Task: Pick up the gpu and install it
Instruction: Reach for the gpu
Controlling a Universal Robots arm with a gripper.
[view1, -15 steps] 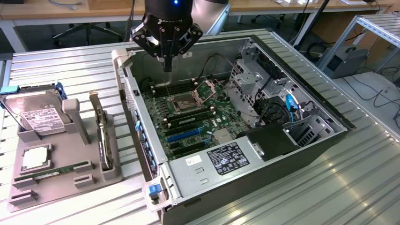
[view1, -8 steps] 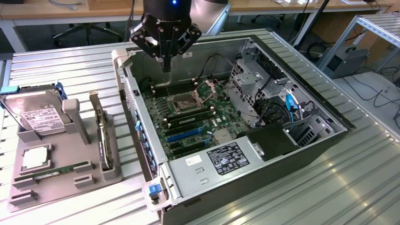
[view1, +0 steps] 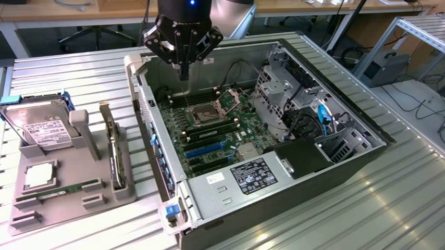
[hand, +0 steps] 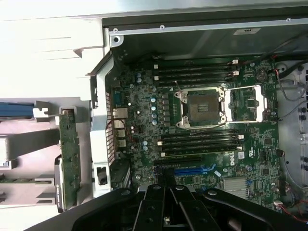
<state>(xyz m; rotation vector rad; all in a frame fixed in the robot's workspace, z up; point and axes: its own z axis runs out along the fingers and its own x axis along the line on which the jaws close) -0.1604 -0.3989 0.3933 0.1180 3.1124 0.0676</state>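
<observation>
Hanging upright over the open computer case [view1: 292, 203], gripper [view1: 183, 73] with fingers pressed together, empty; gpu [view1: 116, 156] standing edgewise in grey holder [view1: 62, 187] beside it.

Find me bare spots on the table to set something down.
Free: slatted table at the exterior view's right of the computer case, and beyond the parts tray. Crowded: the strip between case and tray, beside the gpu.

- A robotics lab or workshop is indicated.
- A gripper [view1: 183, 76] is hung over an opened computer case [view1: 313, 200] on a ribbed metal table [view1: 389, 208].
- Wooden desks [view1: 70, 14], an office chair [view1: 97, 34] and floor cables [view1: 425, 107] are seen behind.
</observation>
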